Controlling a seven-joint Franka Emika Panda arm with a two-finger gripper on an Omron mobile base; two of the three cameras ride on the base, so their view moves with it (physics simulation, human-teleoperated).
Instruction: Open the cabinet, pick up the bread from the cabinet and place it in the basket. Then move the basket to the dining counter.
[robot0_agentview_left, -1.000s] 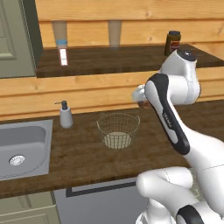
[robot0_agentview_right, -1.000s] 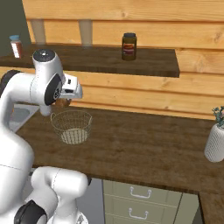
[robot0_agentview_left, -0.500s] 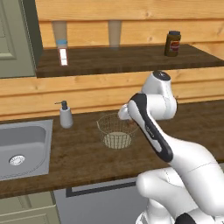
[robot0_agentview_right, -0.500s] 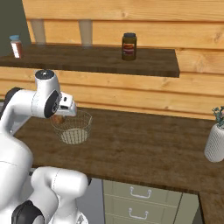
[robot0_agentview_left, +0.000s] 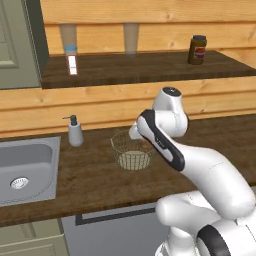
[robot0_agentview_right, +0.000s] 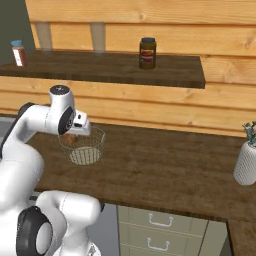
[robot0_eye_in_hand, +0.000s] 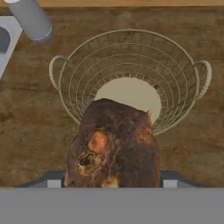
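My gripper is shut on the bread, a dark-brown crusty lump that hides the fingertips in the hand view. It hangs just above the near rim of the wire basket, whose tan disc base shows behind the bread. In the right base view the gripper hovers over the basket at its left rim, with a bit of the bread showing under the hand. The basket stands on the dark worktop right of the sink, partly behind my arm. The dining counter is out of view.
A steel sink and a soap dispenser sit left of the basket. The wooden shelf above carries a dark labelled jar and a small bottle. A grey-green cabinet door is at the upper left. A white vase stands far right.
The arm has moved slightly down and to the left, carrying the bread from a little higher up to just above the basket. The basket has not moved.
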